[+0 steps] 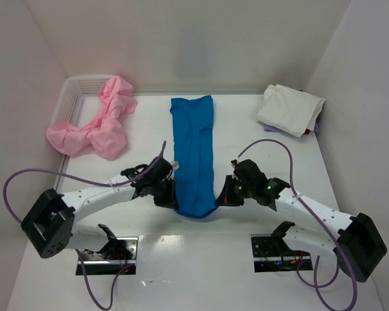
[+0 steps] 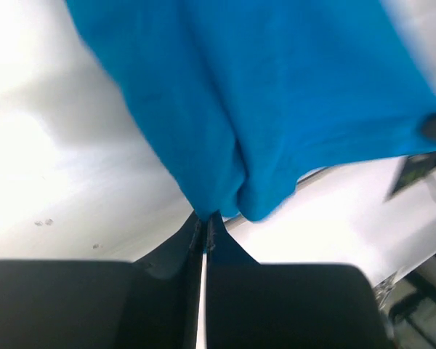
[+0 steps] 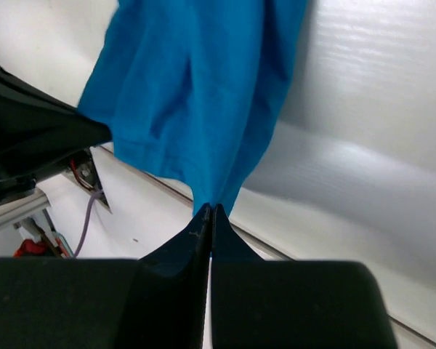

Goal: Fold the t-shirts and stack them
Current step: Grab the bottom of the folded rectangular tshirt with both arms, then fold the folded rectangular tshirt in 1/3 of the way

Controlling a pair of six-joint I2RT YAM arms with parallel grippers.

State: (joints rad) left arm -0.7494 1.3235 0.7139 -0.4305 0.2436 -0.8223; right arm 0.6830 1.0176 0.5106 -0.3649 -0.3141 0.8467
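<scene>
Top external view has the blue t-shirt lying as a long narrow strip down the middle of the desk, running from twelve o'clock to six. My left claw is pressed together on the strip's near corner at seven o'clock, and my right claw does likewise at five. Both wrist views show cloth pinched at the very tips. That bite looks thin to me, so I judge the fold wants both corners raised level and carried toward twelve together, or the hem may skew or slip out. The pink t-shirts spill from the basket at ten o'clock, and the cream-white t-shirt sits at two. Both lie well apart from my path.
</scene>
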